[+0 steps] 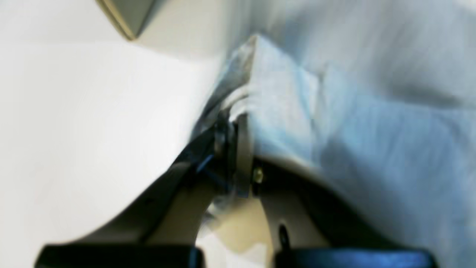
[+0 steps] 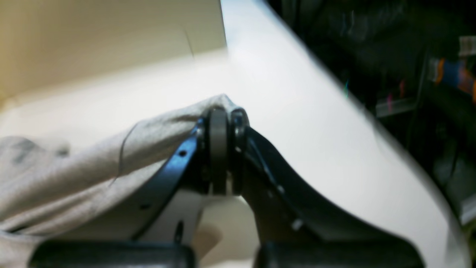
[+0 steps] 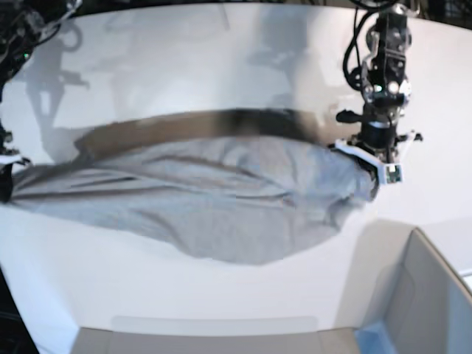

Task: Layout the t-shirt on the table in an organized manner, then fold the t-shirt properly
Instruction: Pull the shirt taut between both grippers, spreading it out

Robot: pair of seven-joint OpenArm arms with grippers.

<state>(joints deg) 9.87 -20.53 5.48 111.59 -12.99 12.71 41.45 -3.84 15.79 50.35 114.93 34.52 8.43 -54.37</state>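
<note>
Left wrist view, blurred: the left gripper (image 1: 238,149), black with pale inner faces, has its jaws pressed together on a bunched edge of the light heather-grey soft cotton t-shirt (image 1: 334,123). The cloth fills the right half of the frame, bluish here. The smooth white table (image 1: 93,130) fills the left half. A grey box-like bin corner (image 1: 128,16) shows at upper left.

Right wrist view: the right gripper (image 2: 222,149), black curved fingers with round dark pads, is closed on a peak of the t-shirt (image 2: 81,178) at frame centre. The cloth trails to lower left. The white table (image 2: 297,123) runs down the right, its curved edge against dark clutter.

Base view: the t-shirt (image 3: 214,199) is stretched across mid-frame above the table (image 3: 184,66), blurred, with a dark shadow band behind it. The left gripper (image 3: 376,166) pinches its right end; the right gripper (image 3: 6,181) is at the left frame edge on the other end. The grey bin (image 3: 413,302) sits at lower right.
</note>
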